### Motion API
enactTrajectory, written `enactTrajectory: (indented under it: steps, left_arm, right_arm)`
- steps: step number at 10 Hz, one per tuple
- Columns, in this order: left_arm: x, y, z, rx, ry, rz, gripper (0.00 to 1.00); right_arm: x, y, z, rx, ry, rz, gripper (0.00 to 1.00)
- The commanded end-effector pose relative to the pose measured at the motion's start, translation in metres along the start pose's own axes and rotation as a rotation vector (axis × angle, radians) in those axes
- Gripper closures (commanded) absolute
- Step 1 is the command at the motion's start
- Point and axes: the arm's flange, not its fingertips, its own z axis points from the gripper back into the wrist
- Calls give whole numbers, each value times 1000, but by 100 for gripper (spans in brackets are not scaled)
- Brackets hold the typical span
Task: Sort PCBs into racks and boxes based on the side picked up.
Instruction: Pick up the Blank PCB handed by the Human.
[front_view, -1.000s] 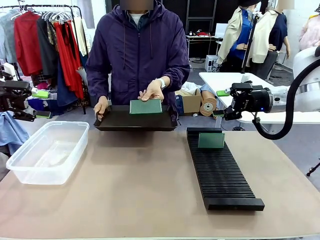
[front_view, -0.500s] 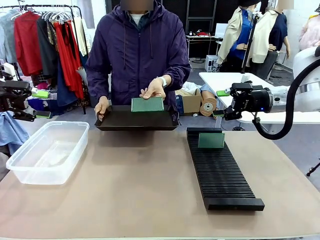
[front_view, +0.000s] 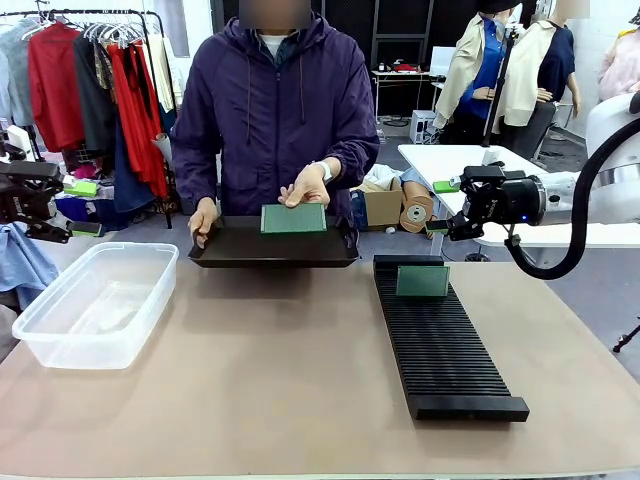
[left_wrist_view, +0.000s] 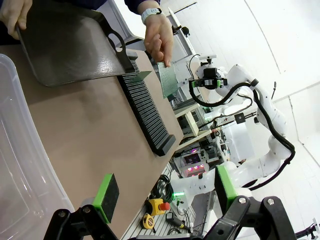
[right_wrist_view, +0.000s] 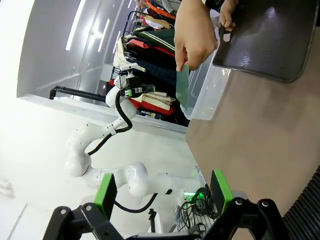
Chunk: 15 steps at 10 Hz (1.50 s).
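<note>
- 2 PCBs are in sight: 1 hangs from the fingertips of the person's hand (front_view: 305, 186), the other stands in the rack (front_view: 446, 350).
- Held PCB (front_view: 293, 218): gripped by its top edge and upright, with its broad face toward the robot's side. From the front it sits over the far part of the dark tray (front_view: 272, 246); in the left wrist view it hangs clear of the tray, past the tray's handle.
- Racked PCB (front_view: 422, 281): upright and crosswise in a slot near the rack's far end. The long run of slots nearer the robot is bare.
- Rack: lies on the robot's right half of the table (front_view: 280, 370), lengthwise from far to near.
- Clear tub (front_view: 95, 300): sits on the robot's left side of the table, well apart from the rack.
- Tray: at the table's far edge, between tub and rack. The person's other hand (front_view: 202, 217) grips its end on the tub side.
- Left gripper (left_wrist_view: 166, 193): jaws spread wide with nothing between the green pads. It hovers off the table's left edge, above and beside the tub.
- Right gripper (right_wrist_view: 163, 192): released too, pads wide apart and bare. It hangs beyond the rack's far end, pointing toward the person and well apart from both PCBs.
</note>
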Motion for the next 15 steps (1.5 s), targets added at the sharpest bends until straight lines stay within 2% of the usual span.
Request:
enactTrajectory:
  steps: [1,10,15]
  left_arm:
    - [0,-1,1,-1,-1,7,0]
    - [0,-1,1,-1,-1,7,0]
    - [0,-1,1,-1,-1,7,0]
  right_arm:
    - [0,2,0,-4,-1,3,0]
    - [0,0,0,0,0,0,0]
    - [22,-7,-1,4,21,-4,0]
